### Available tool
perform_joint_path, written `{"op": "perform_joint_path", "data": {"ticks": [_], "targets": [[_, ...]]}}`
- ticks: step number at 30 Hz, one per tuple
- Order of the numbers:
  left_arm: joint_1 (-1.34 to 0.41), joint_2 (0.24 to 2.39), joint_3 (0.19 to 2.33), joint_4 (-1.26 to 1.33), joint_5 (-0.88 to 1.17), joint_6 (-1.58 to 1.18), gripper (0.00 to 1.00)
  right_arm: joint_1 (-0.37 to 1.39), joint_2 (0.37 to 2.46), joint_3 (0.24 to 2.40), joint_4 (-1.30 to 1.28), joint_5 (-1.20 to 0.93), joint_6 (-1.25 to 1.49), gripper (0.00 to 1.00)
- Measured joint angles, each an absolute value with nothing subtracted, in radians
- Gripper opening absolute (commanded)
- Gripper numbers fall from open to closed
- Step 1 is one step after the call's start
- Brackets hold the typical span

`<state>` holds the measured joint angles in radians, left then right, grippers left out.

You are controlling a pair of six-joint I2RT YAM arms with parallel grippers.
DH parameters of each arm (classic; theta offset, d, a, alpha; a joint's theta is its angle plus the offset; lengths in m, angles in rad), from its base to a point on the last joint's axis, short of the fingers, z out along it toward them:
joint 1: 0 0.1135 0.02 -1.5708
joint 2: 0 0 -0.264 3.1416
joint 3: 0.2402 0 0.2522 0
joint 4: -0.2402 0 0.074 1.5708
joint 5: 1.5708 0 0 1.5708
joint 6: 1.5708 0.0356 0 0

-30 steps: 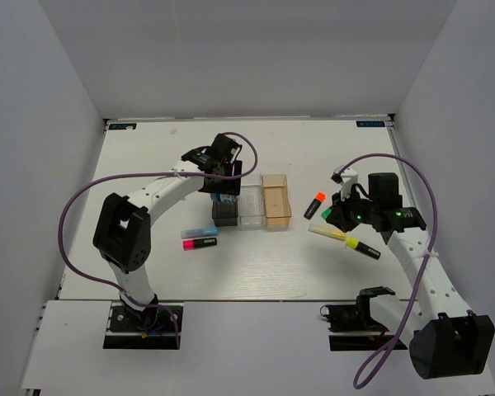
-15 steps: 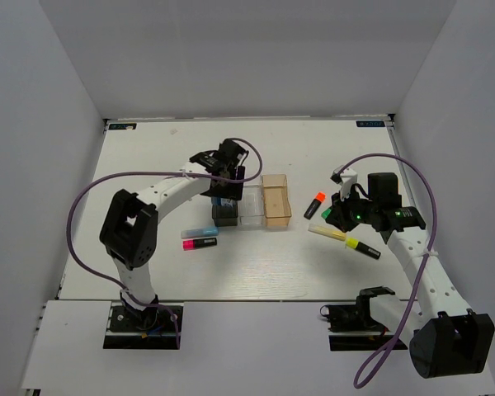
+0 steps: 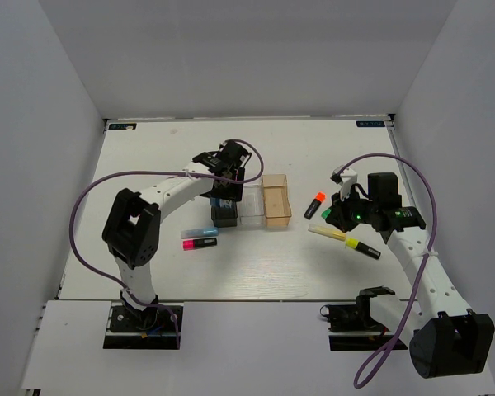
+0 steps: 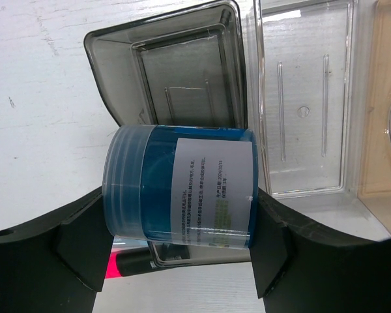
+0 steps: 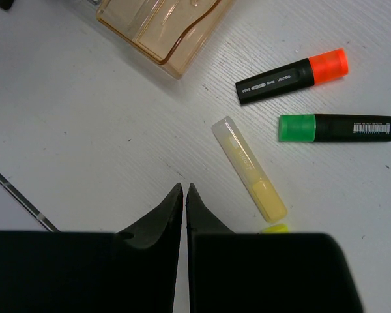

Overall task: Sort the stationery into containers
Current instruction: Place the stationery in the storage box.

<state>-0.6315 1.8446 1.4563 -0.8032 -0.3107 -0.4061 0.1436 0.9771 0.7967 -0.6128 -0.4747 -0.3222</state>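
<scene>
My left gripper [image 4: 180,225] is shut on a small blue tub with a white label [image 4: 182,186], held sideways just above the far end of the smoky dark grey bin [image 4: 98,59]. From above, that gripper [image 3: 225,191] hangs over the grey bin [image 3: 225,218]. The clear bin [image 4: 303,98] and the orange-tan bin [image 4: 384,130] stand beside it, with nothing showing inside them. My right gripper [image 5: 184,189] is shut and holds nothing, hovering over bare table beside a pale-yellow stick [image 5: 249,167], an orange-ended highlighter [image 5: 290,77] and a green-ended highlighter [image 5: 335,126].
A pink-ended highlighter [image 3: 199,242] and a light-blue stick [image 3: 200,230] lie left of the grey bin. A yellow-ended highlighter [image 3: 363,247] lies under my right arm. Purple cables loop off both arms. White walls close in the table on three sides.
My left arm has shifted slightly to the right with the blue tub still in its grip. The right arm has not moved.
</scene>
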Motion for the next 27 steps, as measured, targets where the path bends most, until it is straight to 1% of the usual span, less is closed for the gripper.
{"op": "perform_joint_path", "data": {"ticks": [7, 8, 10, 11, 12, 14, 15, 17, 18, 20, 21, 23, 24, 25, 27], "targets": [[-0.633, 1.868, 1.474, -0.814, -0.311, -0.428, 0.0, 0.144, 0.977, 0.797, -0.613, -0.475, -0.322, 0.08], [-0.633, 1.874, 1.479, -0.815, -0.313, -0.43, 0.03, 0.144, 0.977, 0.797, -0.613, -0.475, -0.322, 0.08], [-0.632, 1.879, 1.484, -0.815, -0.317, -0.434, 0.1, 0.144, 0.977, 0.797, -0.613, -0.474, -0.322, 0.08], [-0.632, 1.879, 1.485, -0.817, -0.318, -0.436, 0.15, 0.144, 0.977, 0.797, -0.613, -0.475, -0.322, 0.08], [-0.633, 1.88, 1.486, -0.817, -0.317, -0.439, 0.32, 0.144, 0.977, 0.797, -0.613, -0.475, -0.322, 0.08], [-0.633, 1.88, 1.486, -0.817, -0.317, -0.442, 0.52, 0.144, 0.977, 0.797, -0.613, -0.475, -0.322, 0.08], [-0.633, 1.88, 1.486, -0.817, -0.318, -0.445, 0.56, 0.144, 0.977, 0.797, -0.613, -0.475, -0.322, 0.09], [-0.633, 1.88, 1.486, -0.818, -0.318, -0.447, 0.59, 0.144, 0.977, 0.797, -0.613, -0.474, -0.322, 0.09], [-0.633, 1.88, 1.486, -0.818, -0.318, -0.447, 0.63, 0.144, 0.977, 0.797, -0.613, -0.475, -0.322, 0.09], [-0.633, 1.88, 1.488, -0.821, -0.318, -0.45, 0.67, 0.144, 0.977, 0.797, -0.613, -0.474, -0.322, 0.1], [-0.633, 1.88, 1.488, -0.822, -0.318, -0.451, 0.71, 0.144, 0.977, 0.797, -0.613, -0.474, -0.322, 0.1], [-0.633, 1.881, 1.493, -0.829, -0.319, -0.453, 0.75, 0.144, 0.977, 0.797, -0.613, -0.474, -0.322, 0.1], [-0.633, 1.882, 1.496, -0.834, -0.319, -0.453, 0.75, 0.144, 0.977, 0.797, -0.613, -0.474, -0.322, 0.1], [-0.634, 1.882, 1.499, -0.836, -0.319, -0.454, 0.8, 0.143, 0.977, 0.797, -0.613, -0.475, -0.322, 0.1], [-0.633, 1.884, 1.504, -0.839, -0.323, -0.454, 0.86, 0.144, 0.977, 0.797, -0.613, -0.474, -0.322, 0.1]]}}
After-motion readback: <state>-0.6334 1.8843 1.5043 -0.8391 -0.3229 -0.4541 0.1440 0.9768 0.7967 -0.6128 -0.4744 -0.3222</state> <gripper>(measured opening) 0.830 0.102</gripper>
